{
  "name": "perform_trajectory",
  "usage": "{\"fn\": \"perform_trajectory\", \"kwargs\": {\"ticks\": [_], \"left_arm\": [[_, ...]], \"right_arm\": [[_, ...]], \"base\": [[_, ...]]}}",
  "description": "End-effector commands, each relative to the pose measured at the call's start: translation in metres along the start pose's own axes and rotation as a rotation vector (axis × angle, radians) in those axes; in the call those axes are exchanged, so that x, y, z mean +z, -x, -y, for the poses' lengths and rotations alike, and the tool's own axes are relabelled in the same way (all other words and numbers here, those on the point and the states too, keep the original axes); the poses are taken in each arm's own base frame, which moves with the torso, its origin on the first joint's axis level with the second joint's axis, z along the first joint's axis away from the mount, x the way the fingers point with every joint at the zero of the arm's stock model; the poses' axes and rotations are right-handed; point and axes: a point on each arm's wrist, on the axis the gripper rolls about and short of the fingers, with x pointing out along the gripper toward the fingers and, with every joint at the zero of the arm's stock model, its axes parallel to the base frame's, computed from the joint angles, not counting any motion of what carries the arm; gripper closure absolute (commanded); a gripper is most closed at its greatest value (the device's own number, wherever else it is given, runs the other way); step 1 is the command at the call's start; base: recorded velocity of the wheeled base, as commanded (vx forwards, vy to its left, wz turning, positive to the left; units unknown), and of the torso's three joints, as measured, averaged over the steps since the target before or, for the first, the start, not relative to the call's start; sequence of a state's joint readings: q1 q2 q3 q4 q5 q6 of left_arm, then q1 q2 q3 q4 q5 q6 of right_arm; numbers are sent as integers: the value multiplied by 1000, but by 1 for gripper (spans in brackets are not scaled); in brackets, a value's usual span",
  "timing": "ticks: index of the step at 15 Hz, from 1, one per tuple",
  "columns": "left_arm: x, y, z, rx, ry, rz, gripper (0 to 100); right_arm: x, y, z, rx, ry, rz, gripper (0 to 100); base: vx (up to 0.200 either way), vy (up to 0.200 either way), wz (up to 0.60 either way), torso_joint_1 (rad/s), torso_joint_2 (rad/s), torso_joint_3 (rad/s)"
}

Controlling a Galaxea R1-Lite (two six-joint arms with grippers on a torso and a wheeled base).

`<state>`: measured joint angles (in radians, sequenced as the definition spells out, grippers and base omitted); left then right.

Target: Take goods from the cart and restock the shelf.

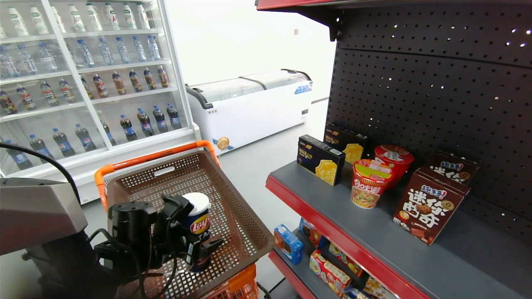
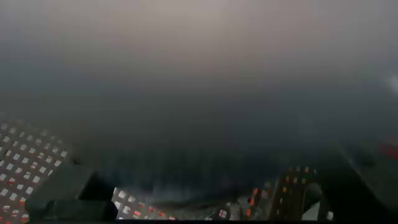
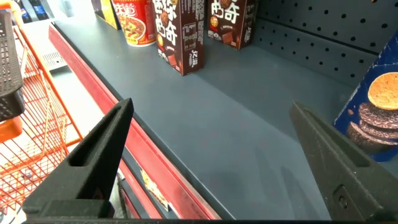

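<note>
A tall chips can [image 1: 198, 222] with a white lid stands upright inside the brown cart basket [image 1: 232, 195]. My left gripper [image 1: 187, 236] is open around the can's lower half from the side. In the left wrist view the can's dark wall [image 2: 199, 112] fills the space between the fingers [image 2: 62, 194]. My right gripper [image 3: 211, 162] hangs open over the grey shelf board [image 3: 236, 124], with nothing between its fingers [image 3: 93, 162]. The shelf [image 1: 365, 232] stands to the right of the cart.
On the shelf stand dark boxes [image 1: 321, 159], cup noodles [image 1: 369, 182] and brown cookie boxes [image 1: 428, 209]. A blue cookie box [image 3: 379, 106] stands close to the right gripper. The orange cart frame [image 3: 31, 130] is beside the shelf's red edge. More goods sit on the lower shelf [image 1: 328, 270].
</note>
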<state>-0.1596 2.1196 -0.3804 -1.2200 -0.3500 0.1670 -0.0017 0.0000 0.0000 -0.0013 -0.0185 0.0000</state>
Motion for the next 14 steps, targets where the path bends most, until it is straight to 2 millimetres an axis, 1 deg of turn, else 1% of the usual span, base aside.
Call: {"fn": "perform_trajectory", "kwargs": {"ticks": [1, 3, 4, 7, 10, 11, 13, 14], "left_arm": [[-6, -9, -2, -4, 6, -15, 0], [0, -16, -5, 3, -11, 26, 0], [2, -17, -6, 6, -14, 34, 100], [-7, -7, -1, 19, -16, -3, 100], [-2, 10, 2, 90, -64, -16, 100], [3, 16, 3, 107, -66, -14, 100], [28, 41, 7, 131, -61, 40, 100], [51, 64, 9, 170, -32, 99, 100]], "right_arm": [[0, 0, 0, 0, 2, 0, 0], [0, 0, 0, 0, 2, 0, 0], [0, 0, 0, 0, 0, 0, 0], [0, 0, 0, 0, 0, 0, 0], [0, 0, 0, 0, 0, 0, 0], [0, 0, 0, 0, 0, 0, 0], [0, 0, 0, 0, 0, 0, 0], [0, 0, 0, 0, 0, 0, 0]], "base": [[0, 0, 0, 0, 0, 0], [0, 0, 0, 0, 0, 0], [0, 0, 0, 0, 0, 0], [0, 0, 0, 0, 0, 0], [0, 0, 0, 0, 0, 0], [0, 0, 0, 0, 0, 0], [0, 0, 0, 0, 0, 0], [0, 0, 0, 0, 0, 0]]}}
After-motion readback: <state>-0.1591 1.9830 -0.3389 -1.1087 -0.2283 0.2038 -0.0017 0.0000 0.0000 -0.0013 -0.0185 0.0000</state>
